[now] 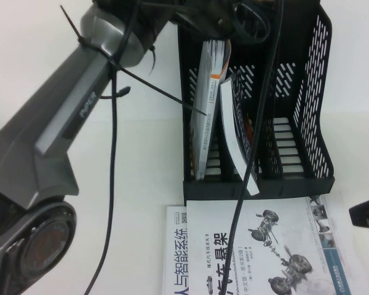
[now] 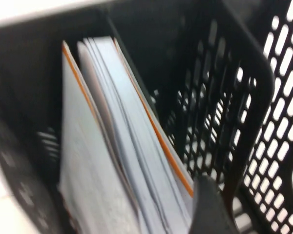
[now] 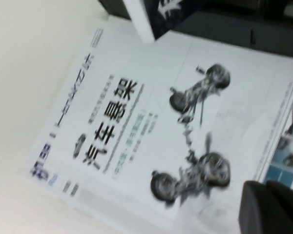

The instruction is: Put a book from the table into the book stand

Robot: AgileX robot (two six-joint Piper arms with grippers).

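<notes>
The black book stand (image 1: 313, 110) stands at the back of the white table (image 1: 141, 123). The dark navy book (image 1: 237, 144) leans inside the stand, its lower corner poking out of the front; that corner also shows in the right wrist view (image 3: 173, 9). A white book with an orange-edged spine (image 1: 210, 67) stands in the stand's left slot. My left gripper (image 1: 249, 21) hovers over the top of the stand, open and empty. In the left wrist view the left gripper (image 2: 256, 219) looks down on white page edges (image 2: 112, 146) and the stand's perforated wall (image 2: 224, 97). My right gripper (image 1: 366, 215) is shut at the right edge.
A white book with car-suspension drawings (image 1: 264, 246) lies flat in front of the stand, on another white book with blue characters (image 1: 175, 258). It fills the right wrist view (image 3: 185, 122), below the right gripper (image 3: 271, 207). Black cables hang across the stand.
</notes>
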